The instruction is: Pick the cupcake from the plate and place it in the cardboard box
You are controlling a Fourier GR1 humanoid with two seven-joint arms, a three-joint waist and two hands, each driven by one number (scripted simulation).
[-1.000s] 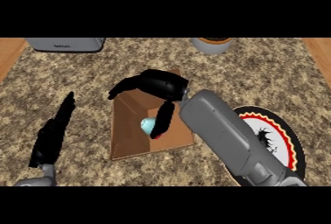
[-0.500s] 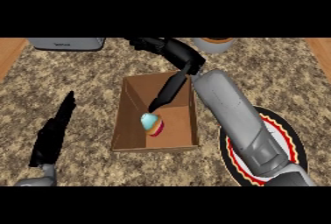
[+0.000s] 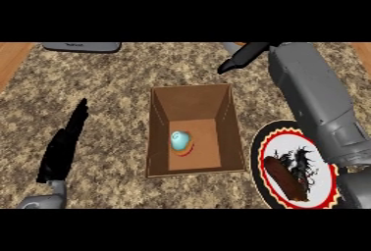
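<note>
Right robot hand (image 3: 243, 57), fingers straight, well beyond cupcake (image 3: 181, 141) in cardboard box (image 3: 191, 104).

Kitchen by the look: speckled stone-pattern desk (image 3: 109, 83) with wood trim (image 3: 14, 59) at the sides; grey appliance (image 3: 81, 46) at far edge; patterned plate (image 3: 275, 147) carrying dark food (image 3: 286, 179); cupcake (image 3: 181, 141) inside a cardboard box (image 3: 190, 104).
</note>
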